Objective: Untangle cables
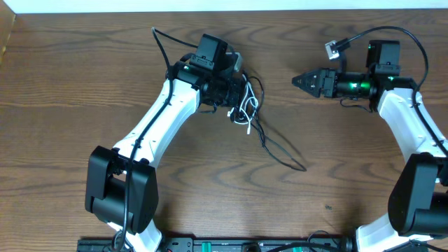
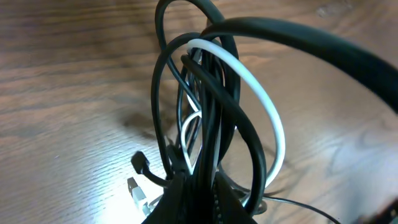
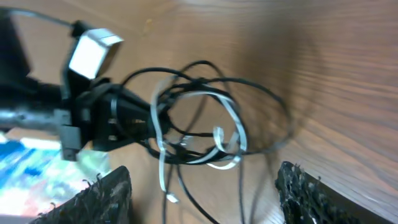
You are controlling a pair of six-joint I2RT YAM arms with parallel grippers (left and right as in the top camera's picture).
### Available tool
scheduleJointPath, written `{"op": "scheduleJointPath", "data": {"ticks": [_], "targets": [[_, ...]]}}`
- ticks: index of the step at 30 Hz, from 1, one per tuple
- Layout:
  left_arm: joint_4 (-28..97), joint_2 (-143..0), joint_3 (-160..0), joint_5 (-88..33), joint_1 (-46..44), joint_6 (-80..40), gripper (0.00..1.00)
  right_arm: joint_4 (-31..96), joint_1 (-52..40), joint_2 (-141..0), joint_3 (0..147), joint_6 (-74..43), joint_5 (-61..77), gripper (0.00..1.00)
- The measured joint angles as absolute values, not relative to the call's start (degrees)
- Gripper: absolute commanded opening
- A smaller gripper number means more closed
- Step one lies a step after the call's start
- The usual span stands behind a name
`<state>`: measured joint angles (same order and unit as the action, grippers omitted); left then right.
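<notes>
Left hand (image 1: 236,89) clenched on tangled black and white cables (image 1: 246,106), right hand (image 1: 299,80) released, empty, well apart

black cables (image 2: 211,99), one white cable (image 2: 262,94), brown woodgrain table (image 2: 62,74)

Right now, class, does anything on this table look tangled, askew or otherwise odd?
Yes. The cables are one knot: a white cord loops through several black ones, bunched in the shut left tool. A black loop trails away over the table. The right tool stands open, apart.
</notes>
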<state>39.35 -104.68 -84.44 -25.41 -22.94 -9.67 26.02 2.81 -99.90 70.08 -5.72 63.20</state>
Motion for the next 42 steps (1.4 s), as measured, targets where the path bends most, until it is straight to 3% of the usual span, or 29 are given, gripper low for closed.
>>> {"op": "scheduleJointPath", "data": {"ticks": [12, 21, 42], "targets": [[39.22, -104.68, -84.44, -32.51, -22.94, -1.13, 0.07, 19.11, -2.46, -99.90, 70.11, -10.13, 64.23, 0.73], [39.09, -104.68, -84.44, -32.91, -22.94, -0.03, 0.07, 10.26, -12.16, -99.90, 70.15, -23.46, 55.59, 0.84], [38.37, -104.68, -84.44, -32.91, -22.94, -0.16, 0.08, 13.87, -17.98, -99.90, 70.24, -37.52, 36.21, 0.68]]}}
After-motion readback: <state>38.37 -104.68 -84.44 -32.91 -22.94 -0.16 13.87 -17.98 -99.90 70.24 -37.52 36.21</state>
